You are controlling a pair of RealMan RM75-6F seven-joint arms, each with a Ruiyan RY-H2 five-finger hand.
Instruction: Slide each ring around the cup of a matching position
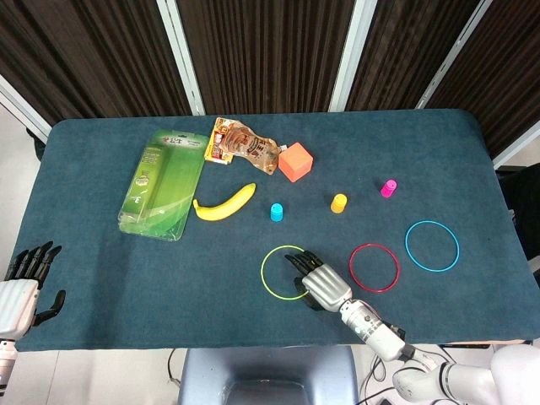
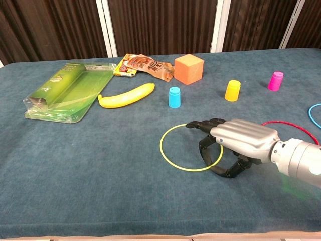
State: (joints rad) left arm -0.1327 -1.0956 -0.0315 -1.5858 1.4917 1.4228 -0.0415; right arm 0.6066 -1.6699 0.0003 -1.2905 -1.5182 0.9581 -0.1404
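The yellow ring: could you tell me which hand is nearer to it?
Right. The right hand rests with its fingers over the yellow ring's near-right edge; the left hand sits far away at the table's left edge.

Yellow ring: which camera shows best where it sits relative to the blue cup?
Head view: from above, the whole yellow ring lies below the blue cup, apart. Chest view foreshortens it, right hand covering its right edge.

The right robot hand (image 2: 235,143) lies low over the tabletop (image 2: 100,165), fingers curled downward — the left robot hand (image 1: 24,283) waits at the near edge, fingers spread.
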